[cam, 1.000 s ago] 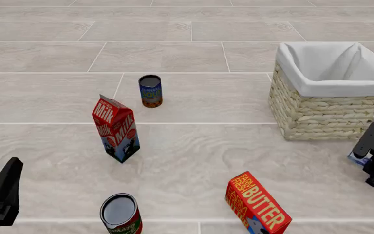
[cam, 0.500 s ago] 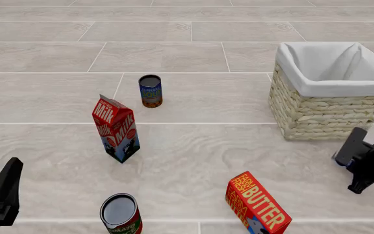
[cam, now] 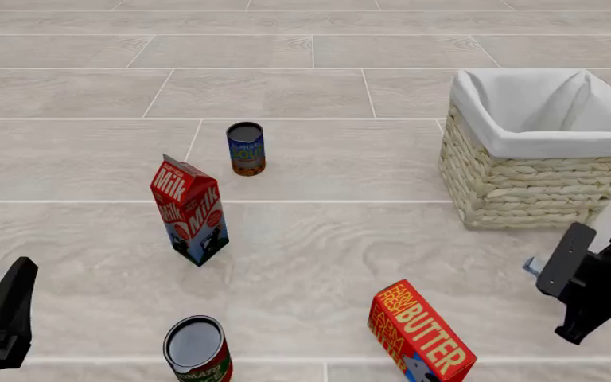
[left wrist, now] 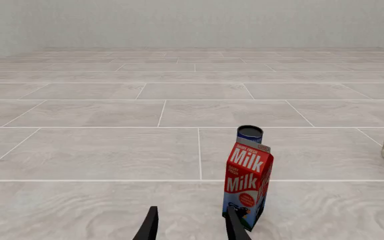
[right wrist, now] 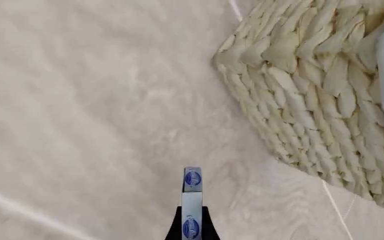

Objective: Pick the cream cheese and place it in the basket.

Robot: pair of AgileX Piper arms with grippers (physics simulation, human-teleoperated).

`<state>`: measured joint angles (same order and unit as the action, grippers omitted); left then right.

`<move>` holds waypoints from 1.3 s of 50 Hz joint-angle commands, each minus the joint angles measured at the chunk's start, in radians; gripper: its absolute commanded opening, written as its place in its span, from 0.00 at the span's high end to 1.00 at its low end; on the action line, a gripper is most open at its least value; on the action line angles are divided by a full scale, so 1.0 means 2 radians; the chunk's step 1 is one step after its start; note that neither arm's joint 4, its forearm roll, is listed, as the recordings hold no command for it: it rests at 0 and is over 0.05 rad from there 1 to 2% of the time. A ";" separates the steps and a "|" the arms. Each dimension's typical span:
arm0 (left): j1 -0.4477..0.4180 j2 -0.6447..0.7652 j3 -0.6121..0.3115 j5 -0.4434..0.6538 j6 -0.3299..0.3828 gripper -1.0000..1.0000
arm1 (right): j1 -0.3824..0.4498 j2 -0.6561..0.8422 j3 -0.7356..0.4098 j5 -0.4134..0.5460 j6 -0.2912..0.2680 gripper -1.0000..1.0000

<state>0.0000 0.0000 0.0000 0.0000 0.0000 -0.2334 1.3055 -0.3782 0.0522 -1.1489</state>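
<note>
Holding the cream cheese (right wrist: pixel 191 200) edge-on in my right gripper (cam: pixel 576 274), jaws pinched narrow on its thin faces; it sits in the air below and in front of the basket (cam: pixel 528 187), not yet over the rim. Left gripper (left wrist: pixel 190 226) parted, empty, parked near the milk carton (left wrist: pixel 247 185).

Risks as I judge them:
- Box pokes out well past the fingertips; a quick swing could pivot it or slide it free.
- Basket wall stands high. Carrying across too low would strike the wicker and knock the box loose.
- Butter box (cam: pixel 422 334) stands near the arm's inner side; a wide elbow could topple it.
</note>
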 commanded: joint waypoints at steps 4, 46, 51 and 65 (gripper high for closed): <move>0.000 0.000 0.000 0.000 0.000 0.00 | 0.056 -0.155 0.030 0.068 0.076 1.00; 0.000 0.000 0.000 0.000 0.000 0.00 | 0.159 -0.335 -0.132 0.148 0.411 1.00; 0.000 0.000 0.000 0.000 0.000 0.00 | 0.130 -0.295 -0.174 0.137 0.440 1.00; 0.000 0.000 0.000 0.000 0.000 0.00 | 0.121 -0.215 -0.253 0.155 0.460 1.00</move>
<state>0.0000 0.0000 0.0000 0.0000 0.0000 0.0207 0.7744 -0.7669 0.3457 -0.2852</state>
